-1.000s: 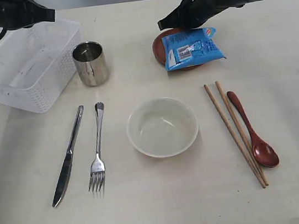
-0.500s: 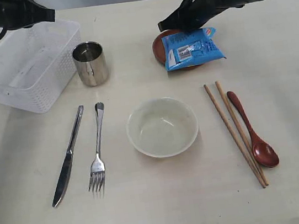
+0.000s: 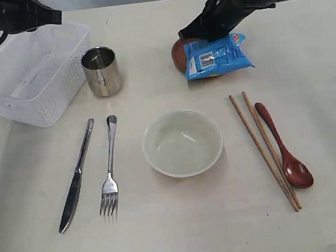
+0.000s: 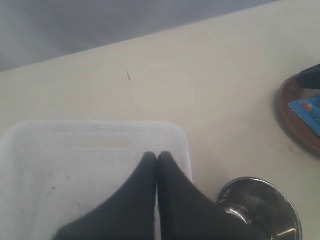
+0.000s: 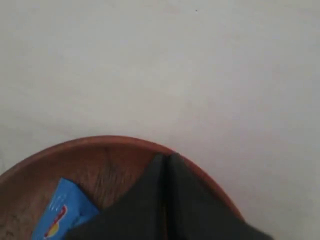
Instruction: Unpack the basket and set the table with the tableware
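Fork (image 3: 112, 162) and chopsticks (image 3: 264, 150) flank the cream bowl (image 3: 152, 161), a proper place setting on the bench (image 3: 172, 244). Beyond the bowl, the right pincer (image 5: 165, 156), closed and empty, hovers at the saucer (image 3: 178, 52), perhaps nudging the snack packet (image 3: 216, 56). The left pincer (image 4: 156, 154), also closed on nothing, hangs above the empty basket (image 3: 43, 109).

cup (image 3: 101, 71) right of basket (image 3: 32, 73); packet (image 3: 216, 56) on saucer (image 3: 180, 53).

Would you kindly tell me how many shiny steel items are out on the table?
3: the cup beside the basket, and the knife and fork left of the bowl. None looks hidden.
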Controlling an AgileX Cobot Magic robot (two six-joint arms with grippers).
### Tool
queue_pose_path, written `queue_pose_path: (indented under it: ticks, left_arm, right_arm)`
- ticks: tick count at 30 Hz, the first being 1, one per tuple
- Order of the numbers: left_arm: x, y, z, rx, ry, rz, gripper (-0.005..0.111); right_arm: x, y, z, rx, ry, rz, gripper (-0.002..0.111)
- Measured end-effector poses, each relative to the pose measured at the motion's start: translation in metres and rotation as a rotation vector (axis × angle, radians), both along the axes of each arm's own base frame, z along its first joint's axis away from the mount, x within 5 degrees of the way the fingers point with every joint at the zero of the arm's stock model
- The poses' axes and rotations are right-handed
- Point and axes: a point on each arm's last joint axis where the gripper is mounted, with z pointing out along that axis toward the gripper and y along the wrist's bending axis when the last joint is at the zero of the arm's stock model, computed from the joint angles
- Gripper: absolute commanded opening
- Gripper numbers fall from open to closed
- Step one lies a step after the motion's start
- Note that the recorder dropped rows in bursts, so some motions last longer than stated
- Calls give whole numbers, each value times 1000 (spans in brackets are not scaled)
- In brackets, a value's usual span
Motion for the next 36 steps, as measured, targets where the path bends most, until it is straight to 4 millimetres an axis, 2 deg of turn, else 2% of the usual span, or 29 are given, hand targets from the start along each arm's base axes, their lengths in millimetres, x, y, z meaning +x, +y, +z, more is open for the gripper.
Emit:
queue_pose_path:
  ticks: [8, 14, 18, 22, 36]
  left_arm:
    - [0, 0, 0, 3, -1, -2, 0]
    - [0, 0, 0, 3, -1, -2, 0]
    - [0, 0, 0, 3, -1, -2, 0]
    - [0, 0, 0, 3, -1, -2, 0]
    - [1, 2, 0, 13, -4, 14, 0]
  right_arm:
    - [-4, 0, 6, -16, 41, 22, -1]
    - [11, 1, 29, 16, -161, -8, -1]
    - [24, 5, 9, 14, -134, -3, -1]
    - [24, 7, -4, 14, -74, 0, -1]
    - [11, 7, 15, 0, 66, 40, -1]
